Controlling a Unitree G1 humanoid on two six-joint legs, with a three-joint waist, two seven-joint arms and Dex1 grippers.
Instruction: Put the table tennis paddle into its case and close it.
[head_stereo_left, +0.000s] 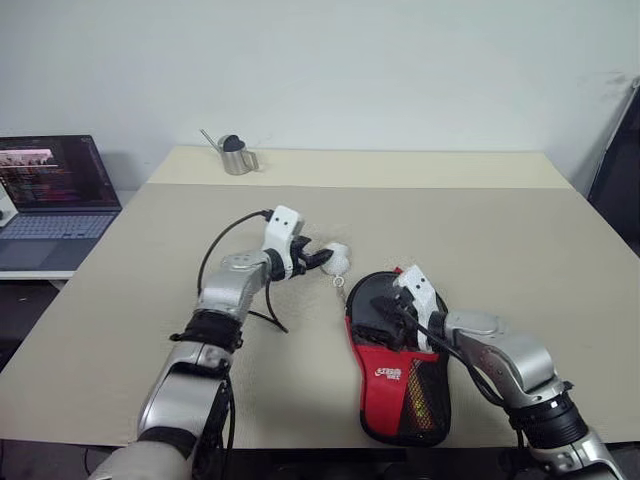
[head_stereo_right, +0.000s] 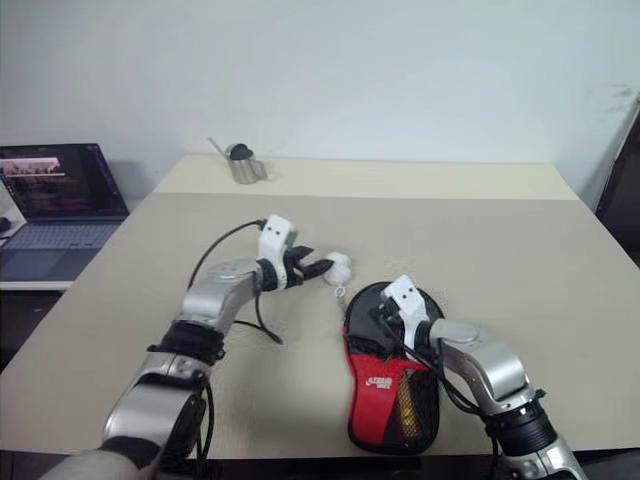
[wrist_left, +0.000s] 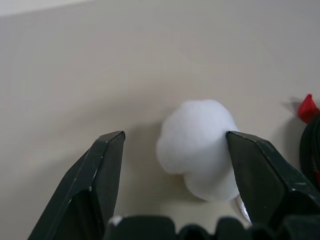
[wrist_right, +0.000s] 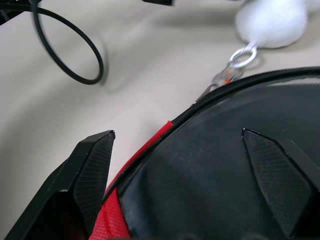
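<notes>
- Case (head_stereo_left: 400, 370) lies on the tabletop (head_stereo_left: 520, 260) at the near edge, right of centre, its red narrow end with the white logo and mesh pocket toward me and its round black end farther away.
- My right end effector (wrist_right: 177, 150) rests over that round end with fingers spread, one fingertip over bare tabletop and the other over the black surface, so it grasps nothing. I judge it is there to pin the case down while the other arm works the zip.
- My left end effector (wrist_left: 175, 150) sits just left of the case's far end, fingers apart on either side of the white fluffy charm (wrist_left: 197, 147). One fingertip is at the charm's edge, the other well clear, so it is not yet clenched on it.
- A small metal ring and clip (wrist_right: 235, 67) link the charm to the case's rim, so the charm should serve as the zip pull; that is why I am reaching for it.
- Table tennis paddle (wrist_right: 220, 165): the smooth black face and red line at the rim under my right fingers look like the case's own cover and trim, not the paddle, though I cannot tell paddle from fabric for certain.
- A small metal pitcher (head_stereo_left: 237, 156) stands at the far edge, and a laptop (head_stereo_left: 55, 200) sits off the tabletop to the left; both are well apart from the work.
</notes>
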